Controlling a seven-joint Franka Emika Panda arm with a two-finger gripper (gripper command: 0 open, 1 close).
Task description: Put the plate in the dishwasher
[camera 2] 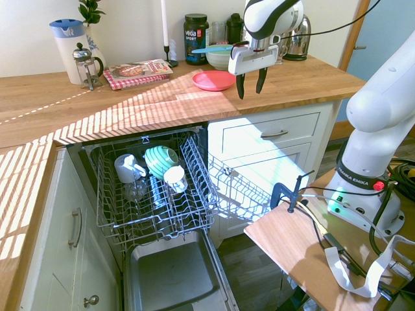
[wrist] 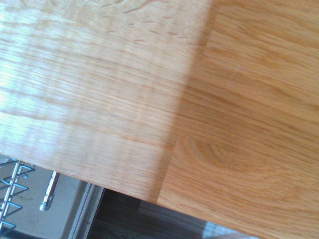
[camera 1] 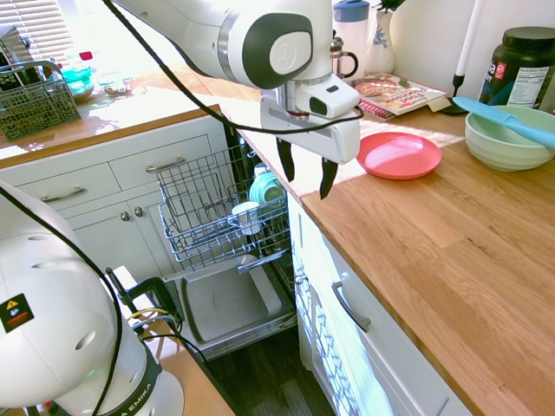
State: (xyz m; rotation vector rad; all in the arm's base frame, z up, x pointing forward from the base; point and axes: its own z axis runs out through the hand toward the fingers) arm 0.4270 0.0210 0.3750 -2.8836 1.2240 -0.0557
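Observation:
The coral-pink plate (camera 1: 400,155) (camera 2: 213,80) lies flat on the wooden counter. My gripper (camera 1: 307,178) (camera 2: 250,84) hangs open above the counter's front edge, a little to the side of the plate and apart from it, with nothing between its fingers. Below the counter the dishwasher stands open, its wire rack (camera 1: 201,208) (camera 2: 155,194) pulled out with a teal dish and white cups in it, and its grey door panel (camera 1: 227,303) (camera 2: 172,275) folded down. The wrist view holds bare counter wood, a corner of the rack (wrist: 12,199), part of the grey door and the dark floor.
A pale green bowl (camera 1: 507,139) (camera 2: 222,58) with a blue utensil sits behind the plate. A magazine (camera 1: 395,92) (camera 2: 137,70), a dark tub (camera 1: 522,68) (camera 2: 196,39), a French press (camera 2: 87,65), a jug and a candlestick line the back. A grey cutlery basket (camera 1: 35,102) sits on the far counter.

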